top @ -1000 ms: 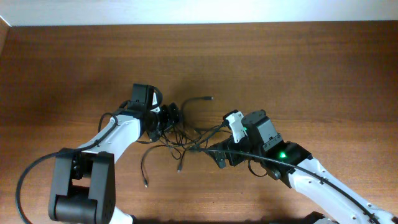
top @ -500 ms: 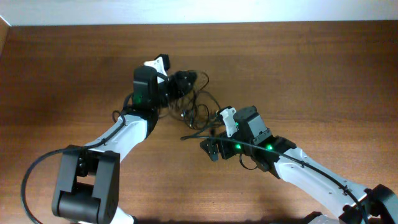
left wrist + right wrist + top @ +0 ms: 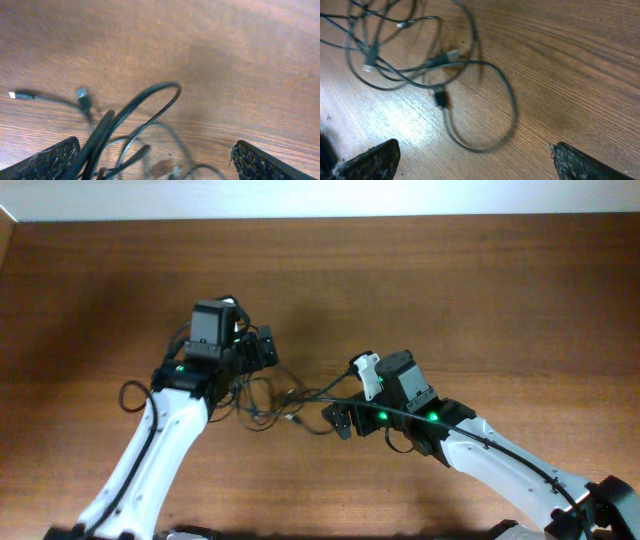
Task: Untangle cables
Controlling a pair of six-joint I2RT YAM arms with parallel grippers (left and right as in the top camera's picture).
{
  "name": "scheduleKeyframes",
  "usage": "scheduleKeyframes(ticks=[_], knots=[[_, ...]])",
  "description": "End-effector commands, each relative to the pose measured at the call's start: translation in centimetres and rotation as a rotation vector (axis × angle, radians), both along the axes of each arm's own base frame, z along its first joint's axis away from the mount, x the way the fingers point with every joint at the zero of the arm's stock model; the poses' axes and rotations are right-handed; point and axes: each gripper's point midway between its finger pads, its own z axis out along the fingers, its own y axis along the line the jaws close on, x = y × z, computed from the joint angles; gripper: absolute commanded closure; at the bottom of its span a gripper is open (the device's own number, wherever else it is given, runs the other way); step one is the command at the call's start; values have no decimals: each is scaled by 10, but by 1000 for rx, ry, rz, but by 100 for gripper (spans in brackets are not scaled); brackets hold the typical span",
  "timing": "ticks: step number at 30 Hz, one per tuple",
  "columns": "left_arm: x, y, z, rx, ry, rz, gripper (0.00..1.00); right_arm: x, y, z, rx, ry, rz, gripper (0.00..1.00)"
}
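The left gripper [image 3: 155, 159] jaws are standing wide apart and clamping nothing. Dark strands of the cables [image 3: 272, 402] are rising between them close to the left-hand finger [image 3: 47, 161], and one loop is arching up and over to the right. The right gripper [image 3: 475, 157] jaws are gaping just as wide, closed on nothing, with bare wood between them. Just beyond them, one cord is lying flat in an oval loop, with a small plug [image 3: 440, 98] at its left side. From overhead, the tangle is resting on the tabletop [image 3: 480, 280] between the two grippers. Its long axis is running roughly left to right, and one strand is stretching toward the right gripper.
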Motion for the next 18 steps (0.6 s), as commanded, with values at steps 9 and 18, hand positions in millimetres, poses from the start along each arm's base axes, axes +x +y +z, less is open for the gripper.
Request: scheduleKeyframes(ticks=[9, 18], knots=[[47, -160, 50, -244, -315, -447, 1, -6, -27, -10, -60, 83, -64, 2], [56, -31, 70, 486, -118, -99, 1, 1, -76, 28, -35, 53, -204, 1]])
